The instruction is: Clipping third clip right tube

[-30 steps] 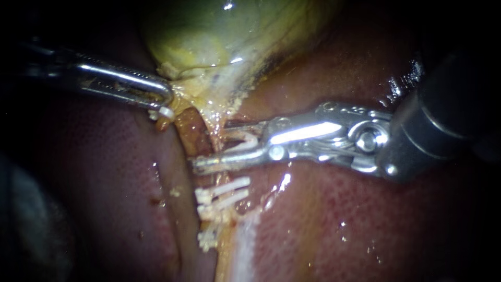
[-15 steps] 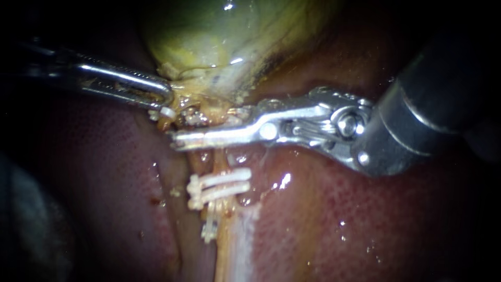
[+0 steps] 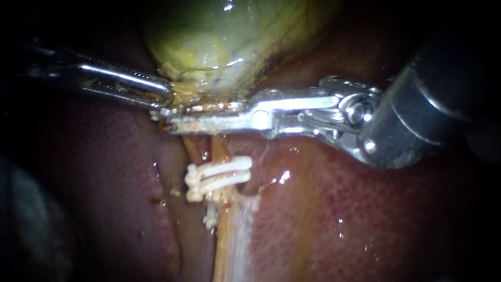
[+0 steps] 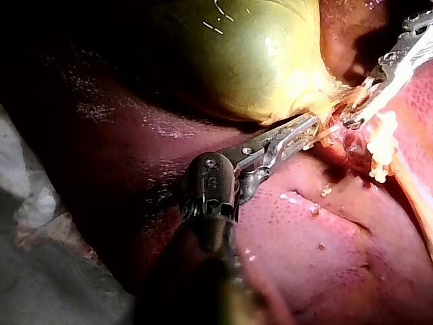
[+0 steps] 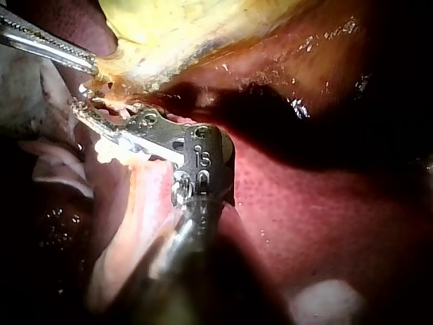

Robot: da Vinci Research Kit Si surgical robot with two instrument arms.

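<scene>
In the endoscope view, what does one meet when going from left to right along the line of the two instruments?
The left instrument, shut on the edge of the gallbladder → right instrument, jaws open around the tube → its wrist joint → its dark shaft.

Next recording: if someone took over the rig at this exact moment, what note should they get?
Left instrument: jaws shut on the lower end of the gallbladder, holding it taut.
Right instrument: jaws still open around the tube, just under the gallbladder and above the clips.
Done: two white clips sit side by side on the tube, with the liver on either side.
Left: the third clip. The jaws have yet to close it. Probably close the right jaws to lock the clip, check that the clip sits on the tube, then open them and back out.
</scene>
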